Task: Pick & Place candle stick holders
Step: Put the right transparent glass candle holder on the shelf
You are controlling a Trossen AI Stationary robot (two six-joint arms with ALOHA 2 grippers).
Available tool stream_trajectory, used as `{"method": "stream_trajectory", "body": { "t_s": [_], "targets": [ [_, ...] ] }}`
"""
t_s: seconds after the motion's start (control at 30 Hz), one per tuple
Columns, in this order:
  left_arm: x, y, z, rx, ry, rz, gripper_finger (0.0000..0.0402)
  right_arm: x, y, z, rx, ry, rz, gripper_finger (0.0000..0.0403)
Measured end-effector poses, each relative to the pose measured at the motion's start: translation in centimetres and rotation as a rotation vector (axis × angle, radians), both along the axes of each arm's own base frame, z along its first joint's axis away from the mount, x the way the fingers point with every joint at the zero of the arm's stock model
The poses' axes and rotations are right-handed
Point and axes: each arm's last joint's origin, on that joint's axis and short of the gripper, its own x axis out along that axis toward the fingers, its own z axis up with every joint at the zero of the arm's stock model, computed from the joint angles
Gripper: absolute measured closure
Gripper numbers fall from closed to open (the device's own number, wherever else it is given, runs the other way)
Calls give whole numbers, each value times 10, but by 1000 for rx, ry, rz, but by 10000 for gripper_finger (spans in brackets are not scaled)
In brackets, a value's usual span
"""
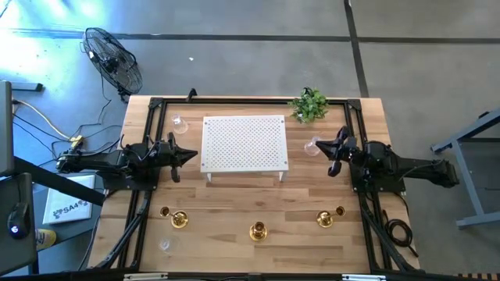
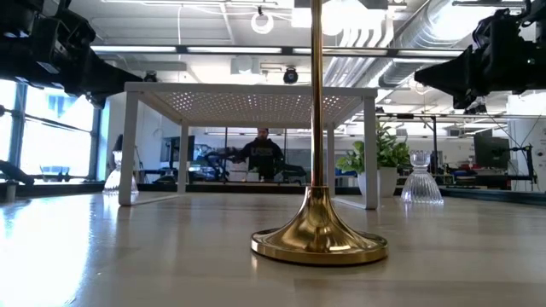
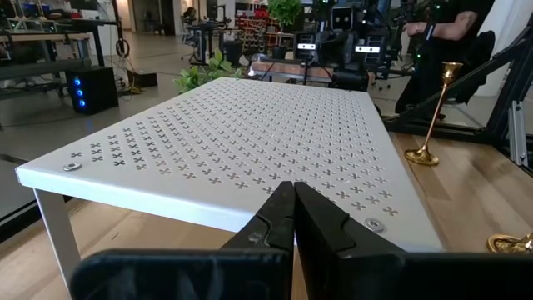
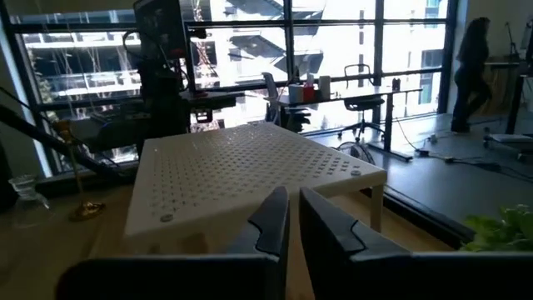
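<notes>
Three gold candle stick holders stand upright on their round bases in a row near the table's front edge: one left (image 1: 179,219), one middle (image 1: 258,230) (image 2: 317,234), one right (image 1: 326,218). Clear glass holders stand at the far left (image 1: 180,123) (image 2: 113,176), beside the right arm (image 1: 315,145) (image 2: 422,183), and near the front left (image 1: 166,244). My left gripper (image 1: 194,155) (image 3: 293,190) hovers shut, level, at the white perforated stand's left side. My right gripper (image 1: 326,150) (image 4: 293,208) hovers level at the stand's right side, a narrow gap between its fingers, above the glass holder and clear of it.
The white perforated stand (image 1: 244,143) rises on its legs at mid-table between the two grippers. A small green plant (image 1: 310,104) sits at the far right corner. Bare wood lies between the stand and the gold row. A person moves in the room behind.
</notes>
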Motion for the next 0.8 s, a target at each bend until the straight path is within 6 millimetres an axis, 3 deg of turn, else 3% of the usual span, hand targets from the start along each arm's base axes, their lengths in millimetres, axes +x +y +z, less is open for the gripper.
{"method": "stream_trajectory", "body": {
  "t_s": [0.27,0.43,0.6,0.8],
  "targets": [
    [0,0,0,0,0,0,400,0,0,0,46,-19,-5,252],
    [0,0,0,0,0,0,400,-1,-2,4,-71,58,-91,182],
    [0,0,0,0,1,0,400,-1,-4,16,-39,133,-162,163],
    [0,0,0,0,0,0,400,-2,-5,37,194,257,-188,162]
  ]
}}
